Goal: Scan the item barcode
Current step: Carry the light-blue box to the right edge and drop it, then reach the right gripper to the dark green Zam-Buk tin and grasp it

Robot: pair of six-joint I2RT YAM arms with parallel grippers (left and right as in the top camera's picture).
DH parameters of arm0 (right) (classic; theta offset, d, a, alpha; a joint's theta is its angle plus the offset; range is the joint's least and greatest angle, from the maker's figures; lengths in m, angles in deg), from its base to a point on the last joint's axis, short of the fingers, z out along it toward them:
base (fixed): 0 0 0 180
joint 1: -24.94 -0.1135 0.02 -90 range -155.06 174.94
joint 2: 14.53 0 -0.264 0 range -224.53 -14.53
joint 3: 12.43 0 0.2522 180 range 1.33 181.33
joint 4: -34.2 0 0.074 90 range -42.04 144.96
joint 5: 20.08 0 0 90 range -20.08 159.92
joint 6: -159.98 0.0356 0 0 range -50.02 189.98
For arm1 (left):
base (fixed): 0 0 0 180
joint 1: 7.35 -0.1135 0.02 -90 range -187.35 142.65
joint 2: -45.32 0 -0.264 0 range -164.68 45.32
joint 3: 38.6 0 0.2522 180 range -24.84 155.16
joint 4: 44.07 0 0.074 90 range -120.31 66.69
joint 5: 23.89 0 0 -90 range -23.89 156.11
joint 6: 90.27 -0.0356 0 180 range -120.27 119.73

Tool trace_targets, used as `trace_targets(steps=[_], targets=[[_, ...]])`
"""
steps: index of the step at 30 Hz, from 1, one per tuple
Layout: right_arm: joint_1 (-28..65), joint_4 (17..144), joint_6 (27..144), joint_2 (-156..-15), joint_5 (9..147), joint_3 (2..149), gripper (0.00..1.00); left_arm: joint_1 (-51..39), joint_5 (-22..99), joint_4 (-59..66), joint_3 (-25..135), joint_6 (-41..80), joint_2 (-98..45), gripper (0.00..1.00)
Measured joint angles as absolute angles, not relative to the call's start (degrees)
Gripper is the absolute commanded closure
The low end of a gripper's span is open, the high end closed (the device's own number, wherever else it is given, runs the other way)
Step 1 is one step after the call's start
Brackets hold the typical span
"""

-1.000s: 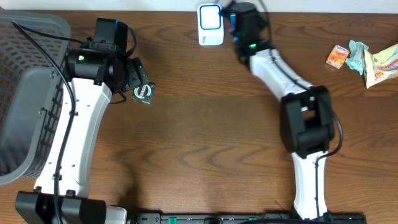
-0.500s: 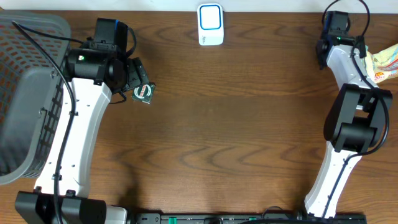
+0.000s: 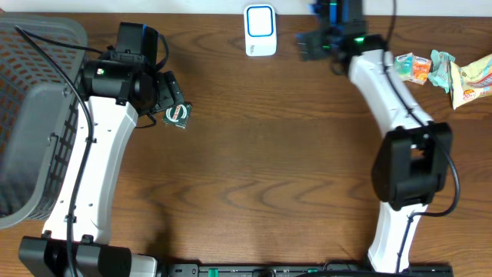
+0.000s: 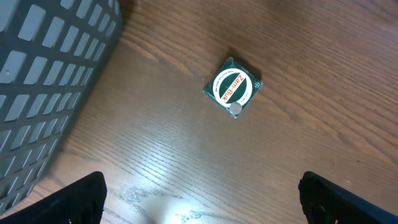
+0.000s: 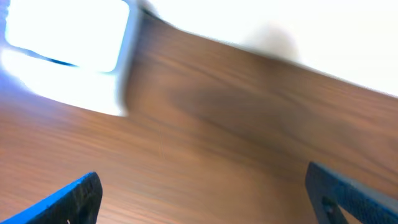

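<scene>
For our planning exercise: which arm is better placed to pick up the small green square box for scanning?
Left. Its open hand hovers high above the small green square box, with nothing between them. The right hand, open and empty, is far off beside the white scanner.

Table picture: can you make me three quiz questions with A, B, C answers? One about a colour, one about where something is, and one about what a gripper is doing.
1. The basket is: A grey, B red, C yellow.
2. The green box is: A in the basket, B on the table, C in the right gripper.
3. The right gripper is: A open and empty, B shut on the green box, C shut and empty.

Answers: 1 A, its mesh wall is grey. 2 B, it lies on the wood beside the basket. 3 A, its fingers stand wide apart with only table between them.
</scene>
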State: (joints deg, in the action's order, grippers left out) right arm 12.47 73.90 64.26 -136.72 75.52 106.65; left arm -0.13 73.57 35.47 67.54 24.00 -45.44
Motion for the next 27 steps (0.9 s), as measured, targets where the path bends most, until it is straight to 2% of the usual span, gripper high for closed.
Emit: trace_targets(steps=[5,10,17,27], targets=[[4.12,69.20,74.95,-138.14,86.01,106.70,0.01,-0.13,73.57,35.45,67.54,24.00,-45.44,0.02],[-4.82,61.18,80.24,-142.47,88.13,106.70,0.01,-0.13,73.59,35.45,67.54,24.00,-45.44,0.02],[-13.24,53.79,81.68,-147.58,86.76,106.67,0.01,-0.13,73.57,35.45,67.54,24.00,-45.44,0.02],[-17.56,54.42,73.94,-150.12,86.60,106.65,0.01,-0.13,73.57,35.45,67.54,24.00,-45.44,0.02]])
